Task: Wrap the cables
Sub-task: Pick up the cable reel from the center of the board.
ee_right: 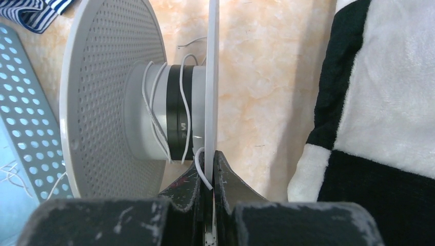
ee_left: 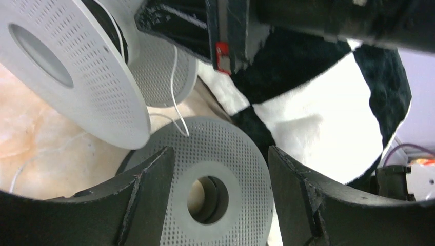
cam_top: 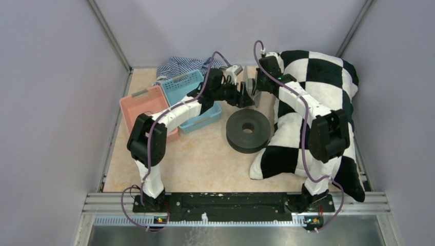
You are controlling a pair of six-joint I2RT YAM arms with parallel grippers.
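Right wrist view: the right gripper (ee_right: 209, 156) has its fingers pressed together on the thin right-hand flange of an upright spool (ee_right: 113, 97), seen edge-on. The white cable (ee_right: 156, 128) lies in a few loose turns around the spool's hub, and one strand runs down into the pinch beside the flange. A black band sits on the hub next to those turns. Whether it is the black cable I cannot tell.

Left wrist view: the left gripper (ee_left: 219, 149) has its fingers (ee_left: 138, 205) spread wide with nothing between them. Beyond them a flat spool (ee_left: 225, 148) lies on the table (ee_left: 31, 128), perforated face up and centre hole showing. The upright spool hangs above and to its left, and the white cable drops from it to hang in the air in front of the flat spool's rim, with a further strand trailing loose across the tabletop.

Top external view: both grippers meet at the far middle of the table, the left one just beside the right. The flat spool lies just nearer than them, touching the checkered blanket (cam_top: 318, 87) that fills the right side. A pink basket (cam_top: 138, 105) and a blue basket (cam_top: 182, 84) sit at the far left, with striped cloth (cam_top: 174, 66) behind them.
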